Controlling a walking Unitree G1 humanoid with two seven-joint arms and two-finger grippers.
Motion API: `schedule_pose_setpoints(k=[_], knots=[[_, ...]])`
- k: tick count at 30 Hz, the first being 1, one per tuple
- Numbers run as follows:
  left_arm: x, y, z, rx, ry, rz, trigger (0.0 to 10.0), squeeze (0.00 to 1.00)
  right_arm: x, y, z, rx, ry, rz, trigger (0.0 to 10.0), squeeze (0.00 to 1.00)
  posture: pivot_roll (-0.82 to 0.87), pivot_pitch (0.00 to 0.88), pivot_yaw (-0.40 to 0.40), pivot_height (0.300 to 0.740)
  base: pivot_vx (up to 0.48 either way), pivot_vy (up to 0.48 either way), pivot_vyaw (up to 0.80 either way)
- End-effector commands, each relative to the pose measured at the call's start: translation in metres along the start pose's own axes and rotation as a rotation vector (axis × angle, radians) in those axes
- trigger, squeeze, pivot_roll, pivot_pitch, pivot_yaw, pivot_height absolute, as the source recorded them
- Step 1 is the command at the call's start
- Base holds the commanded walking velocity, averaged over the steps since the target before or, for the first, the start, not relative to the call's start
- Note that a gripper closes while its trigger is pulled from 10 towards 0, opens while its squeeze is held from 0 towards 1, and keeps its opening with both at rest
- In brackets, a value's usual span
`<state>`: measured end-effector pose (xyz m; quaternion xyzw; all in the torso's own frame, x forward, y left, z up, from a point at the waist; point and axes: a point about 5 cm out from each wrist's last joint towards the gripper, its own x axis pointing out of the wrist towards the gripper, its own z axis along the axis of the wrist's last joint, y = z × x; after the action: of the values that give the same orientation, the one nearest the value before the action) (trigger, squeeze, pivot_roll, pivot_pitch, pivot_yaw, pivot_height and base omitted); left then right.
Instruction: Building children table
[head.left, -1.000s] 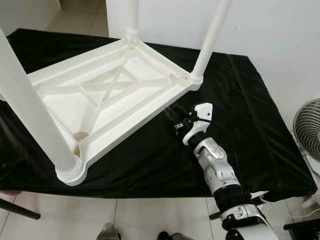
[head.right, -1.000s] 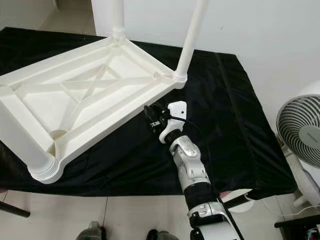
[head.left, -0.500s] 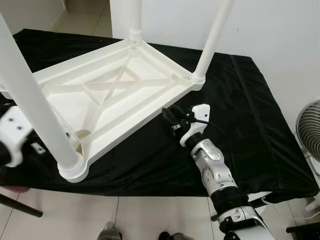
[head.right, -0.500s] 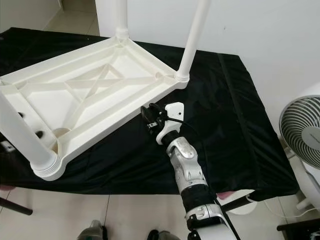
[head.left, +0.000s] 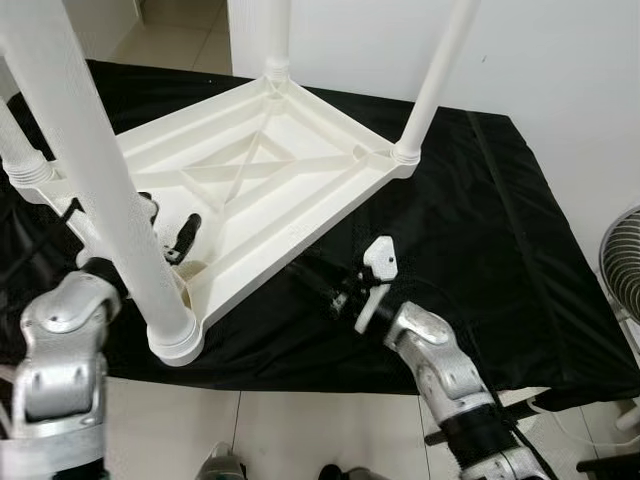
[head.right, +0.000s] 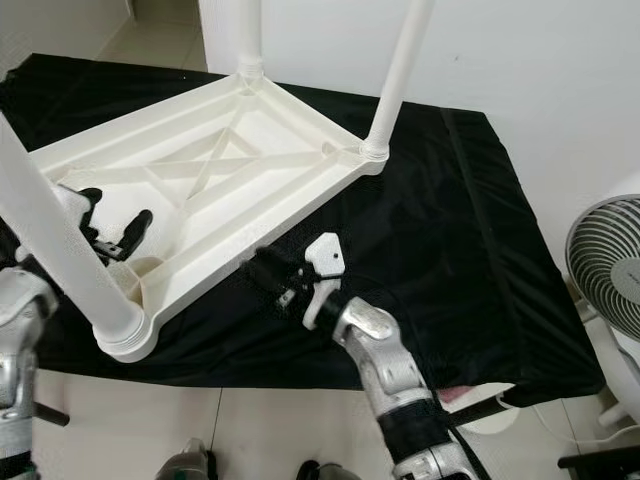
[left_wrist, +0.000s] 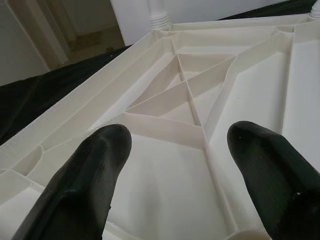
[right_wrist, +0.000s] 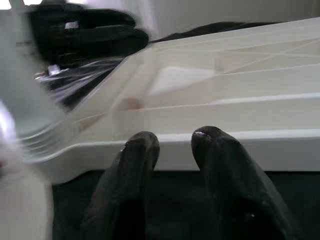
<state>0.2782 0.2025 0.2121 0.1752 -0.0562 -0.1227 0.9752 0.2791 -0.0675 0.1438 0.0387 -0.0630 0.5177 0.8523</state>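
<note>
Table (head.left: 260, 170), white plastic, lies upside down on a black cloth (head.left: 480, 240), four legs pointing up; the nearest leg (head.left: 110, 190) stands at the front corner. Left gripper (head.left: 168, 222) hovers over the underside's ribs beside that leg, fingers (left_wrist: 95, 165) spread wide, grasping nothing. Right gripper (head.right: 268, 272) hovers over the cloth at the table's front rim, fingers (right_wrist: 137, 165) nearly together, empty. Fan (head.right: 610, 260) stands at the right.

White wall (head.right: 520, 60), pale tiled floor (head.left: 300, 430), fan (head.right: 605, 265)

Black-draped bench (head.left: 520, 260) carries the upturned white table (head.left: 260, 185), seemingly flat.
</note>
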Motion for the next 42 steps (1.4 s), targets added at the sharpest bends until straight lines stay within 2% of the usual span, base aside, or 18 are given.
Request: schedule_pose_setpoints(k=[1, 10, 12, 18, 21, 22, 24, 25, 30, 37, 38, 40, 41, 42], knots=[[0.004, -0.01, 0.007, 0.007, -0.017, -0.032, 10.0, 0.0, -0.001, 0.011, -0.003, 0.022, 0.03, 0.09, 10.0, 0.0, 0.3, 0.125, -0.062, 0.74, 0.0, 0.0, 0.0], [0.014, -0.033, 0.016, -0.037, -0.053, -0.035, 10.0, 0.0, 0.004, 0.028, -0.003, 0.033, 0.057, 0.239, 10.0, 0.0, 0.29, 0.118, -0.062, 0.74, 0.0, 0.0, 0.0], [0.014, -0.033, 0.016, -0.037, -0.053, -0.035, 10.0, 0.0, 0.004, 0.028, -0.003, 0.033, 0.057, 0.239, 10.0, 0.0, 0.29, 0.118, -0.062, 0.74, 0.0, 0.0, 0.0], [0.026, -0.05, 0.032, -0.071, -0.093, -0.037, 10.0, 0.0, 0.013, 0.044, 0.002, 0.058, 0.073, 0.423, 10.0, 0.0, 0.3, 0.122, -0.059, 0.74, 0.0, 0.0, 0.0], [0.027, -0.051, 0.033, -0.072, -0.094, -0.034, 10.0, 0.0, 0.014, 0.045, 0.003, 0.059, 0.077, 0.445, 10.0, 0.0, 0.3, 0.122, -0.059, 0.74, 0.0, 0.0, 0.0], [0.027, -0.05, 0.032, -0.062, -0.087, -0.03, 10.0, 0.0, 0.015, 0.046, 0.004, 0.069, 0.078, 0.469, 10.0, 0.7, 0.31, 0.13, -0.066, 0.74, 0.0, 0.0, 0.0], [0.026, -0.049, 0.03, -0.054, -0.08, -0.028, 10.0, 0.0, 0.015, 0.047, 0.006, 0.077, 0.079, 0.482, 10.0, 0.7, 0.31, 0.13, -0.066, 0.74, 0.0, 0.0, 0.0], [0.025, -0.045, 0.028, -0.035, -0.072, -0.027, 10.0, 0.0, 0.016, 0.046, 0.008, 0.077, 0.069, 0.485, 10.0, 1.0, 0.31, 0.134, -0.07, 0.74, 0.0, 0.0, 0.0], [0.021, -0.038, 0.025, 0.0, -0.061, -0.031, 10.0, 0.0, 0.018, 0.043, 0.014, 0.059, 0.051, 0.471, 10.0, 1.0, 0.32, 0.141, -0.081, 0.74, 0.0, 0.0, 0.0], [0.013, -0.036, 0.01, 0.103, -0.021, -0.126, 10.0, 0.0, 0.022, 0.035, 0.028, -0.02, 0.022, 0.429, 10.0, 1.0, 0.32, 0.158, -0.108, 0.74, 0.0, 0.0, 0.0], [0.012, -0.034, 0.005, 0.107, -0.005, -0.134, 10.0, 0.0, 0.024, 0.035, 0.029, -0.043, 0.021, 0.425, 10.0, 0.64, 0.31, 0.161, -0.108, 0.74, 0.0, 0.0, 0.0], [0.01, -0.033, 0.002, 0.108, 0.005, -0.137, 10.0, 0.0, 0.025, 0.035, 0.03, -0.058, 0.021, 0.424, 10.0, 0.64, 0.31, 0.161, -0.108, 0.74, 0.0, 0.0, 0.0], [0.01, -0.031, -0.001, 0.108, 0.017, -0.13, 10.0, 0.0, 0.026, 0.035, 0.03, -0.066, 0.021, 0.426, 10.0, 0.0, 0.31, 0.164, -0.109, 0.74, 0.0, 0.0, 0.0], [0.01, -0.031, -0.001, 0.108, 0.017, -0.13, 10.0, 0.0, 0.026, 0.035, 0.03, -0.066, 0.021, 0.426, 10.0, 0.0, 0.31, 0.164, -0.109, 0.74, 0.0, 0.0, 0.0]])
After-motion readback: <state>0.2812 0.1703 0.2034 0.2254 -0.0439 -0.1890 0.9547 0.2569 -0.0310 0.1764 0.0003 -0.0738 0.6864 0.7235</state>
